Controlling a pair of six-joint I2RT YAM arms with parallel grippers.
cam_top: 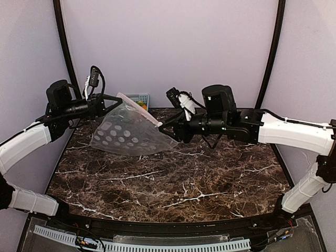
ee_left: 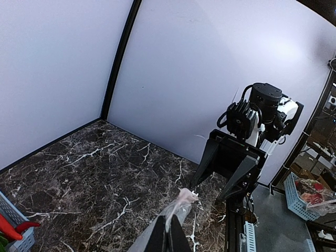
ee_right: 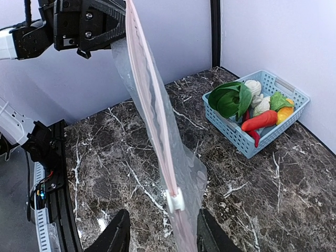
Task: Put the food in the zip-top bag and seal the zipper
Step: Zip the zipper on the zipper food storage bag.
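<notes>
The clear dotted zip-top bag (cam_top: pixel 126 134) hangs stretched in the air between my two grippers. My left gripper (cam_top: pixel 115 98) (ee_left: pixel 169 227) is shut on the bag's upper corner. The pinkish zipper (ee_right: pixel 152 110) slopes from there down to my right gripper (cam_top: pixel 161 126) (ee_right: pixel 163 226). That gripper is open, its fingers (ee_right: pixel 119 235) standing on either side of the strip just below the white slider (ee_right: pixel 175 200) without touching it. The food (ee_right: pixel 247 107), green leafy, red-orange, white and yellow pieces, lies in the light-blue basket (ee_right: pixel 231 131).
The basket (cam_top: pixel 137 99) stands at the back of the dark marble table (cam_top: pixel 173 184), behind the bag and close to the rear wall. Black frame posts rise at both back corners. A grey rail runs along the near edge.
</notes>
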